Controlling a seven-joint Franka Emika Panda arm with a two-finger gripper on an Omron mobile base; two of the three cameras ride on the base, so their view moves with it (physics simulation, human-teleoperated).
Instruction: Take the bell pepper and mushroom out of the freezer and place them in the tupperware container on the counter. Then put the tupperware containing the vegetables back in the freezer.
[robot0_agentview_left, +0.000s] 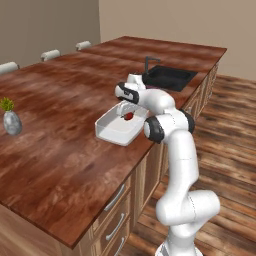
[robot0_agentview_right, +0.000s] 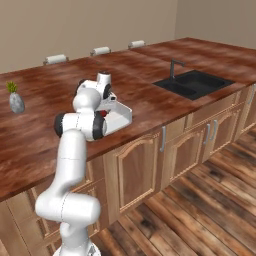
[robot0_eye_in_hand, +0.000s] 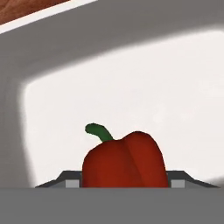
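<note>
from the hand camera we are looking straight down at the bell pepper (robot0_eye_in_hand: 124, 159), red and glossy with a curled green stem, sitting between the two finger tips (robot0_eye_in_hand: 72, 183) of our gripper (robot0_eye_in_hand: 124, 183). the tips are flanking the pepper on either side, so we are pinching it, with the jaws standing part way apart around it. under the pepper the white floor of the tupperware container (robot0_eye_in_hand: 131, 78) is spreading out, its rounded wall rising at the far side, and a sliver of reddish-brown wood is showing beyond the rim.

from the left base camera our gripper (robot0_agentview_left: 126, 114) is reaching down into the tupperware container (robot0_agentview_left: 111, 131), and the bell pepper (robot0_agentview_left: 129, 116) is showing as a small red spot inside the box at its far end. the box is lying flat on the counter (robot0_agentview_left: 60, 150), near the front edge above the drawers with silver handles (robot0_agentview_left: 115, 197).

from the right base camera the container (robot0_agentview_right: 120, 117) is lying just behind our arm's elbow, with the pepper (robot0_agentview_right: 103, 113) barely peeking out.

farther along the counter a black sink (robot0_agentview_left: 169, 77) with a dark faucet (robot0_agentview_left: 149, 62) is sitting, well apart from the box. off to the left a small grey vase with a green plant (robot0_agentview_left: 11, 120) is standing.
</note>
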